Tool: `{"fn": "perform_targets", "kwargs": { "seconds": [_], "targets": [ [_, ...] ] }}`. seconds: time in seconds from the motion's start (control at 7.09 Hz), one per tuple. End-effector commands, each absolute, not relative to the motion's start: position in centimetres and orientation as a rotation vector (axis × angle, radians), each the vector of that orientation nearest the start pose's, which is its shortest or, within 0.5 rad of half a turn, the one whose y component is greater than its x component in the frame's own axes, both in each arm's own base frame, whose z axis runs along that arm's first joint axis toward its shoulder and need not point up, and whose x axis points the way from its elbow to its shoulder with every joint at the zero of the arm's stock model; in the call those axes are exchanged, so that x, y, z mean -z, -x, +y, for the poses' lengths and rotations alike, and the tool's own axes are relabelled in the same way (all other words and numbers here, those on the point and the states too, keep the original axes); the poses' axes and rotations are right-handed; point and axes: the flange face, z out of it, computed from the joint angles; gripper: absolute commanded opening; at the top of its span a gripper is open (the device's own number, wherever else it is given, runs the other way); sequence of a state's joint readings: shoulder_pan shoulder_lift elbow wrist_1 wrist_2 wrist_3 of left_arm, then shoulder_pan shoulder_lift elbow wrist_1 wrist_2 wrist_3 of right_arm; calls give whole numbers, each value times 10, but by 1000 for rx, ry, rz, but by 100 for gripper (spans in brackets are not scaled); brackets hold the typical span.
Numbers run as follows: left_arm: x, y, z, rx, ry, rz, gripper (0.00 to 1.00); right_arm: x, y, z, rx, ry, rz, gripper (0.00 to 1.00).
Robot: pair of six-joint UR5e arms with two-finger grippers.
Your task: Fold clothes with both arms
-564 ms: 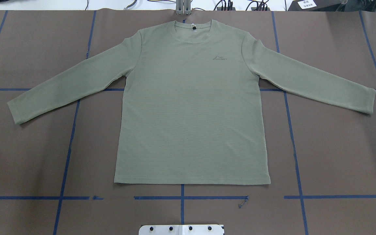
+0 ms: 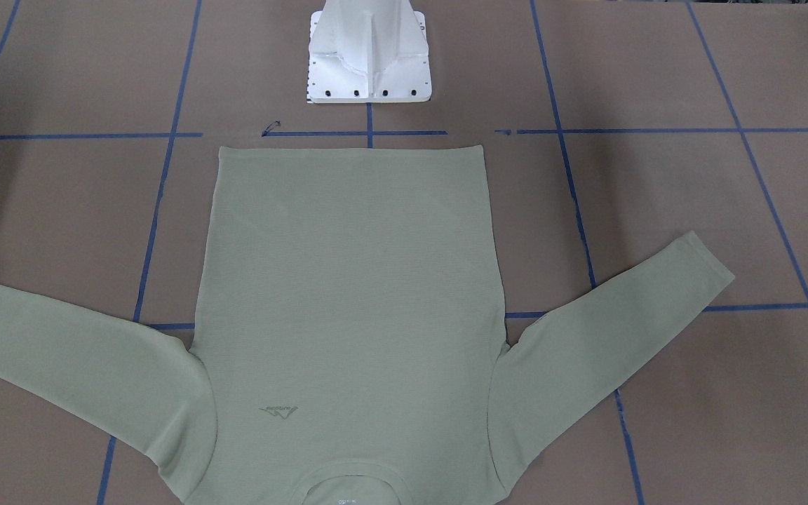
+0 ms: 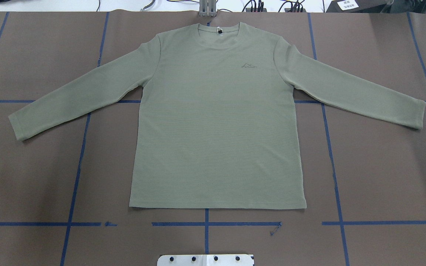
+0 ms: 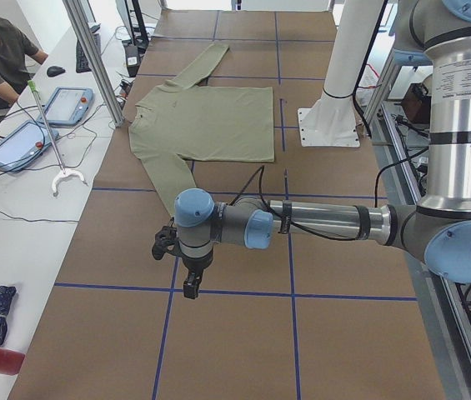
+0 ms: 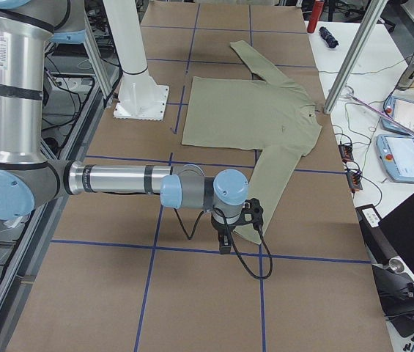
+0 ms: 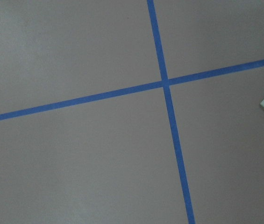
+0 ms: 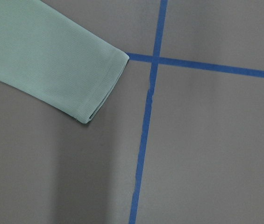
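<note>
Left gripper, right gripper: opening cannot be told, prongs too small; each over table near shirt cuff

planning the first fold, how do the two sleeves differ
The right sleeve ends beside a tape crossing; the left sleeve ends on bare paper. The right wrist view shows right sleeve's cuff whole; the left shows at most a corner of left sleeve's. Both lie flat, ungripped.

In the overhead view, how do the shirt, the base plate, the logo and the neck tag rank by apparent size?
1. shirt
2. base plate, only partly in frame
3. logo
4. neck tag
</note>
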State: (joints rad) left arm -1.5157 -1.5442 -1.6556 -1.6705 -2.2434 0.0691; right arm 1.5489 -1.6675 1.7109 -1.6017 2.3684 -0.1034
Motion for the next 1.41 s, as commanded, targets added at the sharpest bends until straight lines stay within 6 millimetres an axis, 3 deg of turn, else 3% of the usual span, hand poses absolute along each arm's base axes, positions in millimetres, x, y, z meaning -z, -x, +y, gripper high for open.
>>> {"fn": "perform_targets", "kwargs": {
  "seconds": [0.0,0.28,0.42,0.56,0.85,0.99,1.27],
  "targets": [
    [-583,34,-554,-211,-247,665,100,-616,-47,-478,127,-73,-796,100],
    [-572,18,-561,-250,-281,682,100,-667,-30,-491,190,-142,-860,100],
    [-554,11,-566,-271,-311,756,100,-694,-7,-497,254,-189,-858,100],
    [-536,11,-572,-296,-363,765,100,-680,24,-516,200,-167,-873,100],
    [-542,8,-578,-281,-345,768,100,-672,86,-526,239,-192,-772,100],
    [-543,10,-573,-273,-343,769,100,-671,99,-539,226,-184,-758,100],
    [-546,10,-572,-271,-339,771,100,-693,115,-552,229,-132,-755,100]
  ]
}}
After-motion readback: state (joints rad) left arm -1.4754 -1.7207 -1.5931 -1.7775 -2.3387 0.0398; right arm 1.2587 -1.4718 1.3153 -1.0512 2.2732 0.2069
